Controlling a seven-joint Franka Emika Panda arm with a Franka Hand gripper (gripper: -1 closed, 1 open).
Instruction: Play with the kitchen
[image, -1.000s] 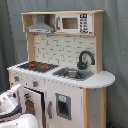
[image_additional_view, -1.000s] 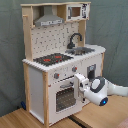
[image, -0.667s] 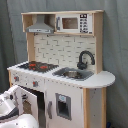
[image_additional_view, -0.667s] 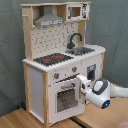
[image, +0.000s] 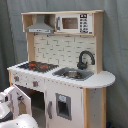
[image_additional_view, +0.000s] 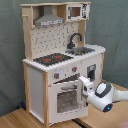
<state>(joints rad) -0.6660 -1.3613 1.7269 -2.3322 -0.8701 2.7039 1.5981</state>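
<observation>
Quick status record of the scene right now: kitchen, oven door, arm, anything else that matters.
kitchen: upright on a wooden floor
oven door: ajar, swung partly outward in both exterior views
hob: bare
sink: under the black tap
microwave: on top shelf, door shut
gripper: at the oven door's free edge
jaws: state unclear

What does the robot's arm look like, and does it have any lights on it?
The arm is white and smooth, with rounded, chunky segments. In the second exterior view, its round joint has a dark patch with a small blue light glowing near the bottom. The gripper at the end is a boxy white block with darker parts. In the first exterior view, only white rounded pieces show at the lower left corner.
</observation>
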